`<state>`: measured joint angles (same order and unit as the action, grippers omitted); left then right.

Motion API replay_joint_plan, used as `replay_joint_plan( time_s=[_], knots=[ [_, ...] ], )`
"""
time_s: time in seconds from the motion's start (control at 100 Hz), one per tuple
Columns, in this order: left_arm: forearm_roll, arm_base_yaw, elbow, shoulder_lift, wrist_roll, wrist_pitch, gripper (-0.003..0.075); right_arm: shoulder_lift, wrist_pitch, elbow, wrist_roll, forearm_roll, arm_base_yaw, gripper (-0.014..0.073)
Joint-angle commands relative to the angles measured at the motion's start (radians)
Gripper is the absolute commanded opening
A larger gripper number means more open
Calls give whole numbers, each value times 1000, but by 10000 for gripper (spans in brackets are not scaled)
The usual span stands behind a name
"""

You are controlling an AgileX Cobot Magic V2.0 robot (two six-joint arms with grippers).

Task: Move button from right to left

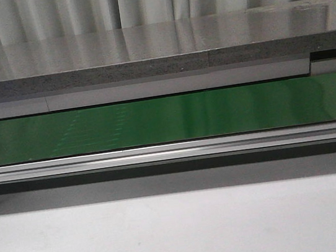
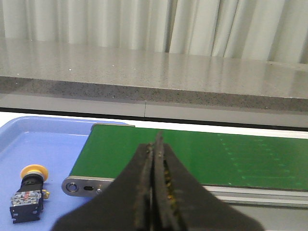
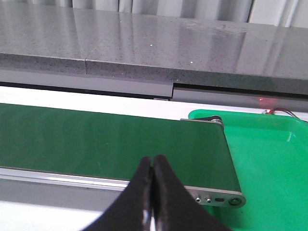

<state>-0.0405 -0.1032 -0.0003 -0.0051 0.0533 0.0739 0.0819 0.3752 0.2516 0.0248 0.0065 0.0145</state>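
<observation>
The button (image 2: 30, 192), a yellow-orange cap on a black blocky body, lies on its side in the blue tray (image 2: 53, 144) in the left wrist view, beside the left end of the green conveyor belt (image 2: 192, 156). My left gripper (image 2: 155, 144) is shut and empty, over the belt's near edge, to the right of the button. My right gripper (image 3: 153, 161) is shut and empty, over the near edge of the belt (image 3: 96, 139) close to its right end. Neither gripper nor the button shows in the front view.
The belt (image 1: 167, 118) runs across the front view with a metal rail (image 1: 171, 152) along its near side. A green tray (image 3: 269, 159) sits at the belt's right end. A grey speckled counter (image 1: 157, 49) and curtains stand behind. White table (image 1: 183, 236) lies in front.
</observation>
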Motion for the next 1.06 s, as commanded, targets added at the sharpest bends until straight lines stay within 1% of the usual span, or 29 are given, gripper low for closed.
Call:
replay_joint_plan(
  time_s=[0.0, 0.1, 0.22, 0.29, 0.43, 0.48, 0.56, 1.05],
  knots=[
    [-1, 1, 44, -28, 1, -74, -20, 13, -88, 14, 5, 2, 1, -67],
    [-1, 1, 44, -28, 1, -74, -20, 12, -200, -28, 5, 2, 1, -67],
    [-1, 1, 44, -28, 1, -74, -20, 3, -441, -119, 5, 2, 3, -67],
    [-1, 1, 44, -28, 1, -74, -20, -19, -502, -174, 5, 2, 3, -67],
    [-1, 1, 44, -28, 1, -74, -20, -113, -498, -266, 2, 3, 3, -67],
    [-1, 1, 44, -28, 1, -74, -20, -111, -460, -264, 0, 3, 4, -67],
    [-1, 1, 44, -28, 1, -74, -20, -112, -444, -264, 0, 2, 4, -67],
    [-1, 1, 44, -28, 1, -74, -20, -112, -441, -264, 0, 2, 3, -67]
  ],
)
